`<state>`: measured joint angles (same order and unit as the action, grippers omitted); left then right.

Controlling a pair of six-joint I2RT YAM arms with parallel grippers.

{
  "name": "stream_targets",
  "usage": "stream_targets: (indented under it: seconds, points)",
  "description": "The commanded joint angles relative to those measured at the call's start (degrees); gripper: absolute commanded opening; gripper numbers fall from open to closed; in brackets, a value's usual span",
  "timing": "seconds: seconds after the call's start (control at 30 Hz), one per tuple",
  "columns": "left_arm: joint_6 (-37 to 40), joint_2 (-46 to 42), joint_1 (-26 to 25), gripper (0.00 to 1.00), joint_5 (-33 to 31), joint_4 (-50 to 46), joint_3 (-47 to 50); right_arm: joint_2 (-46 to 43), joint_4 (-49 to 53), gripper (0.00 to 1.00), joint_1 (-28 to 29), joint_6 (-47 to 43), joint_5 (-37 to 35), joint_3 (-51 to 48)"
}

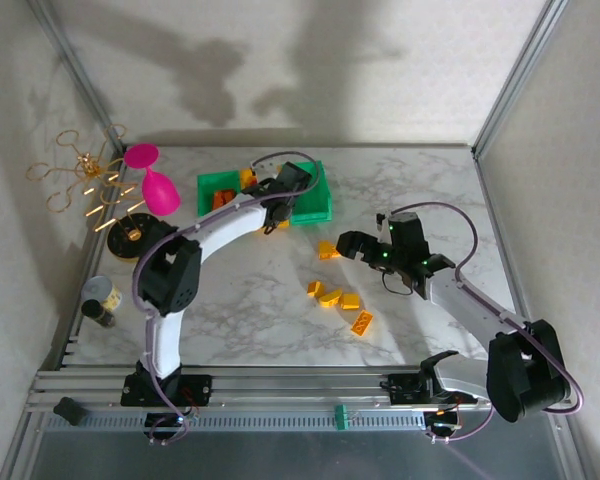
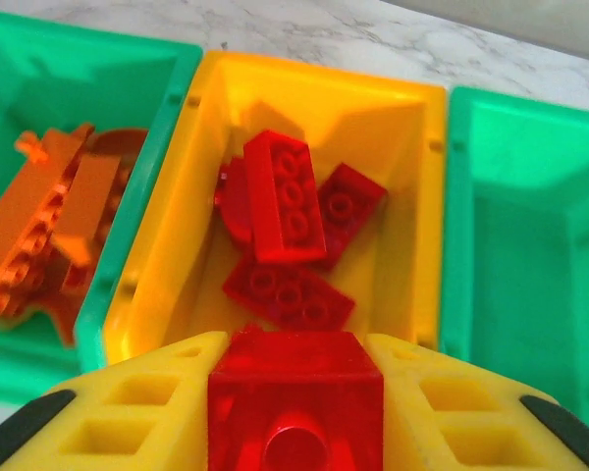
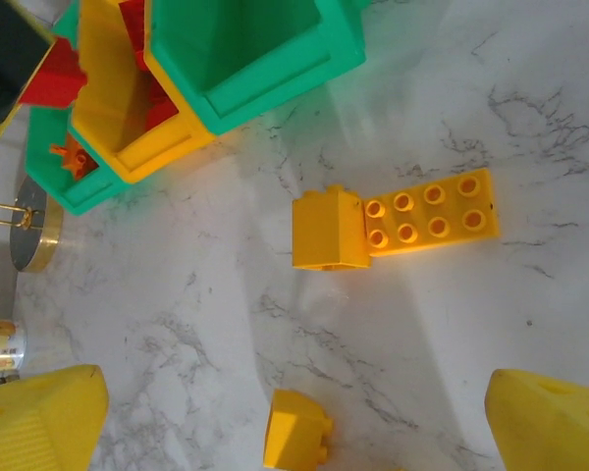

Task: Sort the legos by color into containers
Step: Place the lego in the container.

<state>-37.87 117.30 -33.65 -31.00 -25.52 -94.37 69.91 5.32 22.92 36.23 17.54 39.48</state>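
My left gripper (image 2: 294,358) is shut on a red lego (image 2: 294,417) and hangs over the near end of the yellow container (image 2: 417,186), which holds several red legos (image 2: 287,201). The green container (image 2: 142,226) on its left holds orange legos (image 2: 54,221). The green container (image 2: 530,245) on its right shows a bare floor. My right gripper (image 3: 293,385) is open above the table, with a yellow cube (image 3: 326,231), a flat yellow plate (image 3: 434,211) and a small yellow brick (image 3: 296,432) below it. From the top view, the left gripper (image 1: 270,212) is over the containers and the right gripper (image 1: 348,245) is near the yellow legos (image 1: 330,297).
A pink goblet (image 1: 158,185) lies left of the containers, beside gold wire pieces (image 1: 85,172) and a gold disc (image 1: 130,237). A small can (image 1: 100,300) stands near the left edge. Metal frame posts bound the marble table (image 1: 240,300).
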Motion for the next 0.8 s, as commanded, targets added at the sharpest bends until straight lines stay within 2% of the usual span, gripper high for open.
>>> stream_targets:
  seconds: [0.0,0.1,0.2,0.3,0.4,0.57,0.77]
  points:
    - [3.6,5.3,2.7,0.36,1.5,0.9,-5.8,1.3,-0.4,0.99,0.5,-0.8,-1.9,1.9]
    - [5.1,9.0,3.5,0.39,2.6,0.5,-10.3,2.0,0.1,0.99,0.4,-1.3,-2.6,2.3]
    - [6.1,10.0,3.6,0.48,2.5,-0.3,-12.6,2.3,0.5,0.98,0.4,-1.7,-2.9,2.9]
    - [6.1,8.6,3.6,0.54,3.0,-0.7,-12.8,2.5,0.9,0.98,0.5,-1.9,-3.2,3.2]
    - [5.4,5.2,3.4,0.56,4.5,-1.1,-11.3,2.6,2.8,0.99,1.1,-2.6,-4.6,4.0]
    - [3.5,-4.9,1.8,0.57,6.9,0.6,-1.8,1.9,8.4,0.99,2.7,-4.0,-9.4,5.1]
    - [-0.1,-19.0,-3.0,0.59,10.1,4.9,15.9,0.8,13.8,0.99,5.9,-3.9,-14.5,4.6]
